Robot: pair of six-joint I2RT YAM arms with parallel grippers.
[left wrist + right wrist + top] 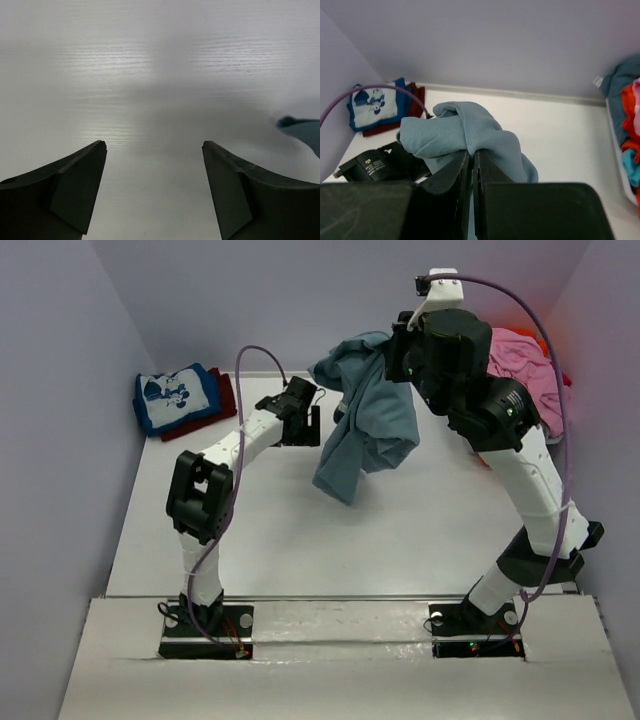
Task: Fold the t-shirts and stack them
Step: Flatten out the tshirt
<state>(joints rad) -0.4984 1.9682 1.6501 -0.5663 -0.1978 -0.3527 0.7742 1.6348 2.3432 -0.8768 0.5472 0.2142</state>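
A slate-blue t-shirt (365,430) hangs bunched above the middle of the table, and my right gripper (398,348) is shut on its top fold (455,127). In the right wrist view the right gripper (474,151) has cloth pinched between closed jaws. My left gripper (312,425) hovers just left of the hanging shirt, open and holding nothing. In the left wrist view the left gripper (154,145) stands over bare table, with a corner of the shirt (305,131) at the right edge. A folded blue cartoon-print tee (178,395) lies on a dark red tee (225,400) at the back left.
A loose pile at the back right holds a pink tee (520,365), with teal cloth (620,82) and orange cloth (632,107) showing in the right wrist view. Lavender walls close the table on three sides. The left arm's purple cable (250,355) arcs above the table.
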